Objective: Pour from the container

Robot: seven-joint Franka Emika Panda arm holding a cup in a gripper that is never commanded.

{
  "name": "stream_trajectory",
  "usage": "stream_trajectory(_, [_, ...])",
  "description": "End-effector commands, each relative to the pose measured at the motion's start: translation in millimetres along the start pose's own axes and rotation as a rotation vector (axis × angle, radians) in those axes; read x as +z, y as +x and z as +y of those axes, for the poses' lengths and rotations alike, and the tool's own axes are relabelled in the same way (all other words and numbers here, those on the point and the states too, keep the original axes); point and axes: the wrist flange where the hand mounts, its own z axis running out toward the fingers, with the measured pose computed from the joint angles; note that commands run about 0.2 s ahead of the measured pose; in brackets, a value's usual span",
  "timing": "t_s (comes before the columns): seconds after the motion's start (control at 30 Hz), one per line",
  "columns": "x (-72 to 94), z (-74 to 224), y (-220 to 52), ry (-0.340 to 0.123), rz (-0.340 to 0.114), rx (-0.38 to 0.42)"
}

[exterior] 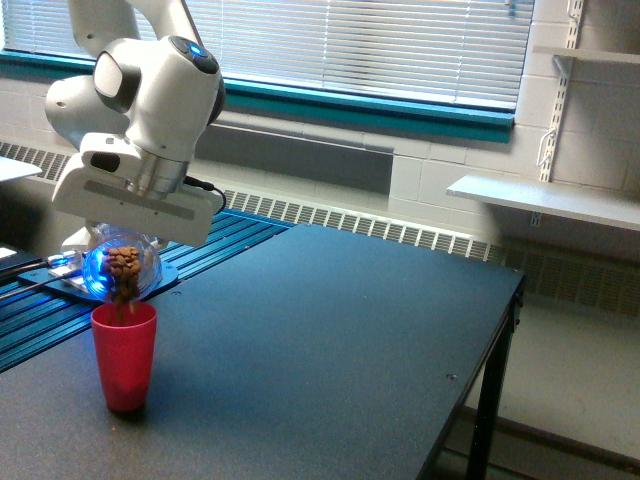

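The container (122, 266), a clear rounded cup, hangs tipped mouth-down under my gripper (128, 240), which is shut on it. Brown pieces show inside it and fall in a thin stream into the red cup (124, 356) directly below. The red cup stands upright on the dark table (330, 340) near the exterior view's left edge. My fingers are mostly hidden behind the white hand body and the container.
A blue ribbed surface (60, 310) with a glowing blue-lit base lies behind the cups at the left. The table's right edge (505, 320) drops to the floor. White shelves (545, 200) hang on the wall at the right.
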Motion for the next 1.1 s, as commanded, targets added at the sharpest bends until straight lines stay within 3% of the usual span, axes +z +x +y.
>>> stream_trajectory(0.03, [-3.3, -4.9, 1.6, -0.005, -0.006, -0.013])
stream_trajectory(0.73, [-1.4, -7.0, -3.8, -0.069, -0.039, -0.040])
stream_trajectory(1.1, [-3.4, -6.3, -2.8, -0.080, -0.045, -0.046])
